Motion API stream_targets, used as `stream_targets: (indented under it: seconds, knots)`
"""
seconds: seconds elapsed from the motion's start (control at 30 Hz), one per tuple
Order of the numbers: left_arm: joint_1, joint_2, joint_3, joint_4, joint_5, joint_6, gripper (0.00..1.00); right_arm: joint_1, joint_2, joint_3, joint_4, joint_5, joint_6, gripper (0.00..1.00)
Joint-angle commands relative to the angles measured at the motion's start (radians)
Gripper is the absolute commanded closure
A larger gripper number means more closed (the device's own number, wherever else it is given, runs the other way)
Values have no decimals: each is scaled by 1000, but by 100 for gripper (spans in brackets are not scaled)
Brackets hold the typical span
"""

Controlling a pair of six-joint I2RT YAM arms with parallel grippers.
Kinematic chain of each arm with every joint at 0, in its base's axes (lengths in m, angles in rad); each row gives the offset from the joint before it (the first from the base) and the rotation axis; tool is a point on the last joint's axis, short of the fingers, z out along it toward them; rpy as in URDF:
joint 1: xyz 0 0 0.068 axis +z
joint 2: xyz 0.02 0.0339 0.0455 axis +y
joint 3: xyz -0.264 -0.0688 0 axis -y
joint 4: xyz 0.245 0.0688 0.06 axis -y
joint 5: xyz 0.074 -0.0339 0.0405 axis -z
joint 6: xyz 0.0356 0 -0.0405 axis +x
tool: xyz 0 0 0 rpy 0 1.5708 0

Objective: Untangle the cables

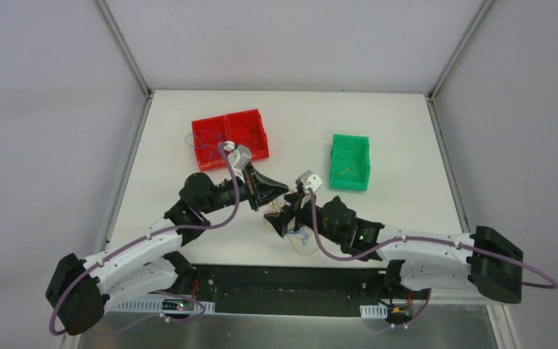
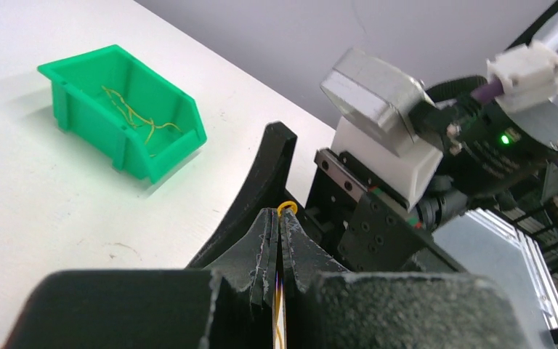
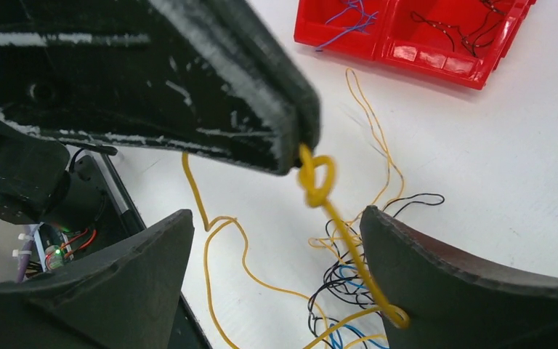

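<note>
Holding blue wires in one compartment and black in the other, the red bin [image 3: 421,54] sits beyond the tangle; the green bin [image 2: 87,113] holds yellow strands. The left tool [image 2: 277,218] is clamped on a knotted yellow cable [image 3: 318,178]. The right tool [image 3: 276,236] stands apart around it, above the cables [image 3: 341,291] heaped on the table [image 3: 479,182].
</note>
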Motion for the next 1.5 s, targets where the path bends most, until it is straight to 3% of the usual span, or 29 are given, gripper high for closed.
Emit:
stream_targets:
  seconds: [0.0,0.07,0.13,0.2,0.27,0.3,0.4,0.43,0.63,0.8,1.17,1.33,1.47]
  knots:
    - [-17,1,-7,85,-74,-33,100,36,55,61,94,72,9,13]
    - [-22,2,-10,90,-95,-35,100,49,97,90,74,115,12,19]
    - [-25,0,-20,99,-126,-33,100,55,130,118,63,119,15,34]
    - [-26,-3,-33,109,-155,-33,100,59,151,135,52,125,31,59]
    - [-27,-9,-41,109,-175,-27,96,59,145,140,46,129,53,96]
    - [-26,-11,-44,105,-183,-26,88,60,134,139,42,138,62,100]
    - [-26,-28,-43,77,-196,-20,44,58,67,115,41,146,74,100]
    - [-27,-39,-41,63,-201,-17,33,58,39,105,41,158,81,100]
    - [-26,-169,-52,-64,-323,39,1,47,-138,105,-98,250,134,100]
    - [-25,-248,-118,-37,-405,71,1,37,-204,240,-296,291,143,100]
    - [-25,-57,-118,164,-172,136,2,36,-154,724,-676,333,151,100]
    - [-25,61,-94,226,-92,140,10,35,-88,891,-760,334,161,100]
    - [-26,163,-51,243,10,126,23,35,-26,1028,-806,346,156,100]
